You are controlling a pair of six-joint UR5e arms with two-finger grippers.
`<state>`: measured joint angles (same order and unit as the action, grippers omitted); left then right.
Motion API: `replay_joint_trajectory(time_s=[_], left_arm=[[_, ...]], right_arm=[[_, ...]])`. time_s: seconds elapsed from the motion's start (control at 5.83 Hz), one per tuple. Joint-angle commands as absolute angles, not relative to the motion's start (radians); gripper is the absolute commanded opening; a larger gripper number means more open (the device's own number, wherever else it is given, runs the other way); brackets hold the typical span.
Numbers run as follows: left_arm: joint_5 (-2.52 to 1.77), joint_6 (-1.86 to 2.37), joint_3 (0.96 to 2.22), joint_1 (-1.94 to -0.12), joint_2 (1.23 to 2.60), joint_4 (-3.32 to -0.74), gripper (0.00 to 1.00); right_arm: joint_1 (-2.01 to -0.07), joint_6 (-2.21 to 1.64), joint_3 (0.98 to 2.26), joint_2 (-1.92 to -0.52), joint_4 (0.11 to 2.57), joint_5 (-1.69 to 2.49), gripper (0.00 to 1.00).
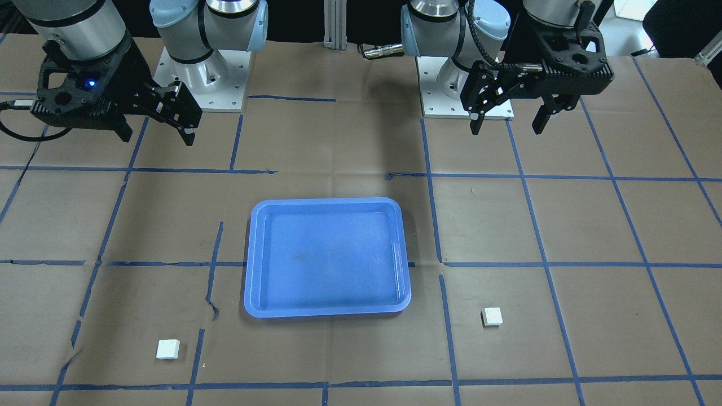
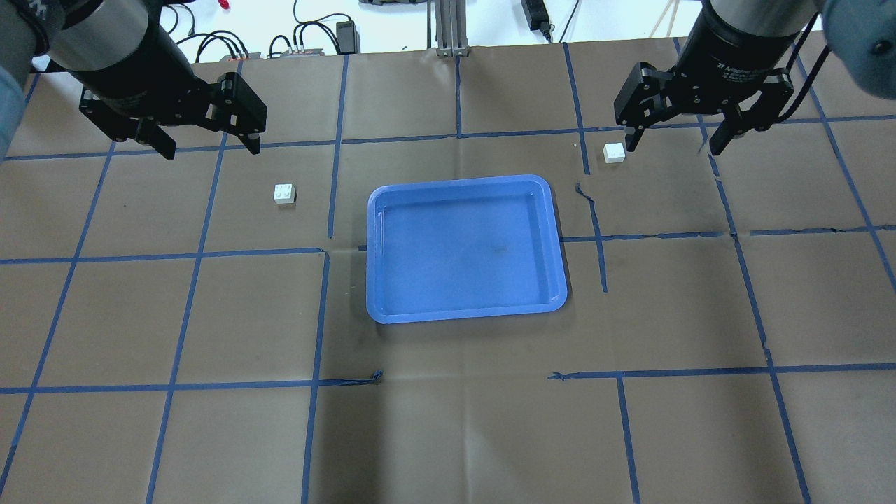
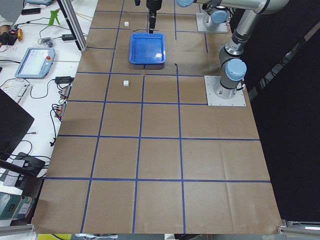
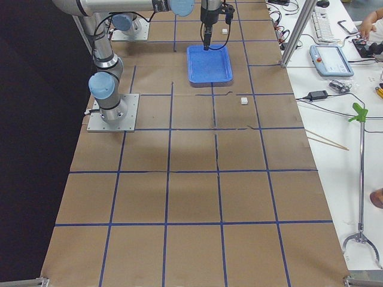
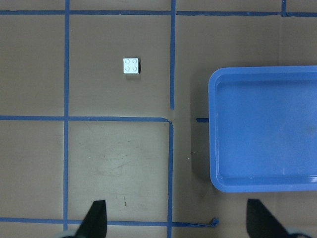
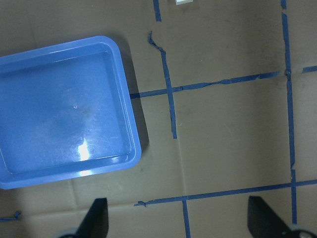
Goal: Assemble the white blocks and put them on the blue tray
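Note:
The blue tray (image 2: pixel 462 248) lies empty at the middle of the table. One white block (image 2: pixel 284 193) sits left of it, studs up, as the left wrist view (image 5: pixel 131 65) shows. The other white block (image 2: pixel 614 152) sits beyond the tray's far right corner, and only its edge shows at the top of the right wrist view (image 6: pixel 184 1). My left gripper (image 2: pixel 208 147) hangs open and empty above the table, behind the left block. My right gripper (image 2: pixel 672 148) hangs open and empty just right of the right block. In the front view both blocks (image 1: pixel 492 316) (image 1: pixel 168 349) lie apart from the tray (image 1: pixel 327 256).
Brown paper with a blue tape grid covers the table (image 2: pixel 448 420). Both arm bases (image 1: pixel 203 79) (image 1: pixel 462 84) stand on the robot's side. Cables and a metal post (image 2: pixel 448 28) lie at the far edge. A teach pendant (image 3: pixel 35 62) rests on a side bench.

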<state>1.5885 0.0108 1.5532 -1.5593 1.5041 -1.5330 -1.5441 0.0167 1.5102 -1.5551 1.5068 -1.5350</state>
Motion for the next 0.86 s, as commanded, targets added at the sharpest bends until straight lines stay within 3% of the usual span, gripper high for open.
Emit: replay_joint_trajectory(time_s=[0.0,0.51,0.69], left_arm=[[1.591,-0.011,1.593,-1.546,1.537,-1.532,0.99],[1.575,-0.188,1.597,-1.384,1.924,-1.284,0.99],[1.586,-0.187,1.595,-1.384,1.992,-1.202,0.99]], right_arm=[[-1.537,0.334,1.505,-1.546,1.515,-1.543,1.00],[-1.529,0.911,1.435,-1.409,1.612,-1.528,0.99],[-1.526,1.096,1.377,-1.346,1.612,-1.529,0.99]])
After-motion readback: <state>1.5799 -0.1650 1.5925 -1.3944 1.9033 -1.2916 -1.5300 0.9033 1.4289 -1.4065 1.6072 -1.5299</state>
